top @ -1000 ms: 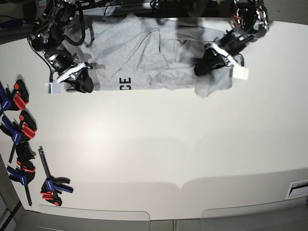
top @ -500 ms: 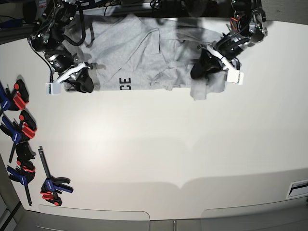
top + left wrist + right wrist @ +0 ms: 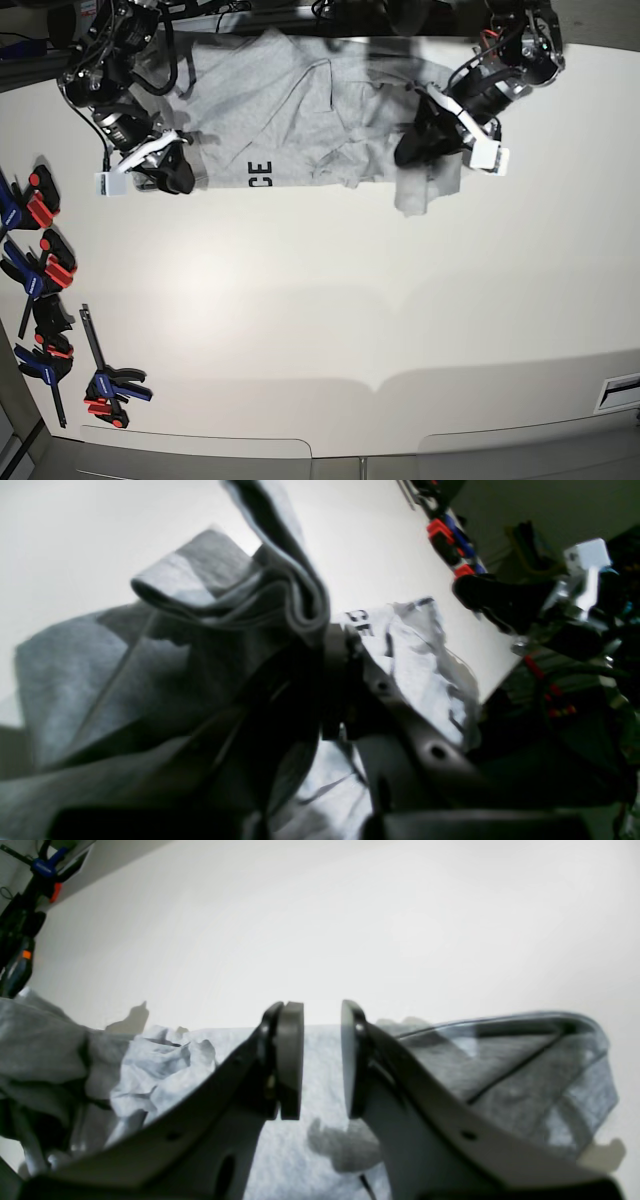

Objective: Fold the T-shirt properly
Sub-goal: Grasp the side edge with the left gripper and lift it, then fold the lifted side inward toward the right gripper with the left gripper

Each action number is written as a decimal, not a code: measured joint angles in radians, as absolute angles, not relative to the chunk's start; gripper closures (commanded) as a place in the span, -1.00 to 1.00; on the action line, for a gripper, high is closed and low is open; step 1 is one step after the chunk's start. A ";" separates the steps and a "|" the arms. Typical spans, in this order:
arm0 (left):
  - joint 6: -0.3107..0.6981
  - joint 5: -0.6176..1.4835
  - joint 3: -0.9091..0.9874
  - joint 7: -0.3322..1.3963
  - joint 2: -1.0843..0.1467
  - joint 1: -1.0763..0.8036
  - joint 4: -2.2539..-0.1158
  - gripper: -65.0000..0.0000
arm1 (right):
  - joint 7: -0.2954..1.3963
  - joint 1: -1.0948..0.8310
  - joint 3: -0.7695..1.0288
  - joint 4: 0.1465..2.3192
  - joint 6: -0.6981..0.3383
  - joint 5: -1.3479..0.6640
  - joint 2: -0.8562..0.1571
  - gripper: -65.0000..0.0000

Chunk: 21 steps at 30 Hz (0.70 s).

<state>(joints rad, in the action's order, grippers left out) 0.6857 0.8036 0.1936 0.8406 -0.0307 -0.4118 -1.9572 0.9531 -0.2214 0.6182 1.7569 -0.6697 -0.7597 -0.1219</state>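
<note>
My left end effector (image 3: 418,143) is clamped tight on a bunched fold of the T-shirt (image 3: 300,110), lifting that edge off the table (image 3: 340,300). My right end effector (image 3: 322,1060) stands parted with a clear gap, gripping nothing, poised just over the shirt's other end. The shirt lies spread along the table's far edge, black letters showing near its front hem.

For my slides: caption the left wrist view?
Left gripper shut on bunched light heather-grey cotton T-shirt above the white table.
</note>
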 measured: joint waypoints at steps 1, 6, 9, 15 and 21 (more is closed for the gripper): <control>0.686 0.803 0.175 0.841 -0.031 -0.412 -1.957 1.00 | 0.953 -0.221 0.618 1.757 -0.670 -0.760 -0.122 0.64; 0.686 0.681 0.058 0.816 -0.032 -0.413 -1.957 1.00 | 0.953 -0.221 0.618 1.757 -0.670 -0.762 -0.122 0.64; 0.686 0.657 0.010 0.810 -0.031 -0.412 -1.957 0.65 | 0.953 -0.221 0.618 1.757 -0.670 -0.762 -0.122 0.64; 0.686 0.638 -0.011 0.811 -0.033 -0.413 -1.959 0.21 | 0.953 -0.221 0.618 1.757 -0.670 -0.762 -0.122 0.64; 0.690 0.611 0.012 0.838 -0.056 -0.432 -2.095 0.23 | 0.953 -0.221 0.618 1.757 -0.670 -0.761 -0.122 0.64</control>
